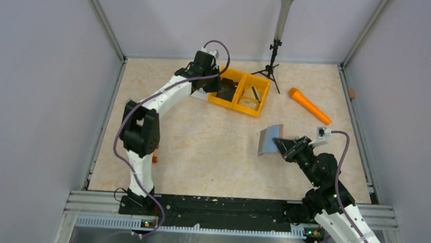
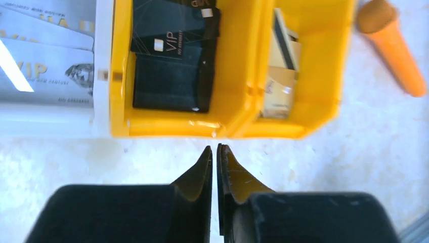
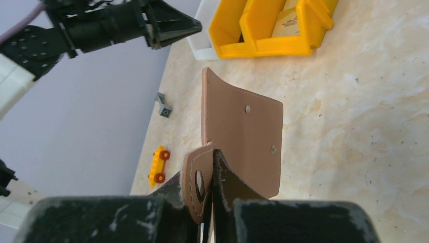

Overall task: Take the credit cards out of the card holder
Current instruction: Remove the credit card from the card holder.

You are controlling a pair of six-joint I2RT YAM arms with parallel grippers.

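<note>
The card holder (image 1: pixel 270 140) is held open in the air at centre right, pale blue-grey inside in the top view and reddish-brown outside in the right wrist view (image 3: pixel 243 126). My right gripper (image 1: pixel 284 143) is shut on its small tab (image 3: pixel 198 177). My left gripper (image 2: pixel 216 150) is shut and empty, its tips just short of the near wall of the yellow bins (image 2: pixel 172 126). It hovers at the bins' left side (image 1: pixel 214 87). Black credit cards (image 2: pixel 169 50) lie in the left compartment. Greyish VIP cards (image 2: pixel 45 66) lie in a white tray beside it.
The yellow bins (image 1: pixel 242 92) sit at back centre; the right compartment holds tan cards (image 2: pixel 278 86). An orange cylinder (image 1: pixel 310 106) lies to the right. A black tripod (image 1: pixel 272 66) stands at the back. A small yellow toy car (image 3: pixel 158 164) lies on the left.
</note>
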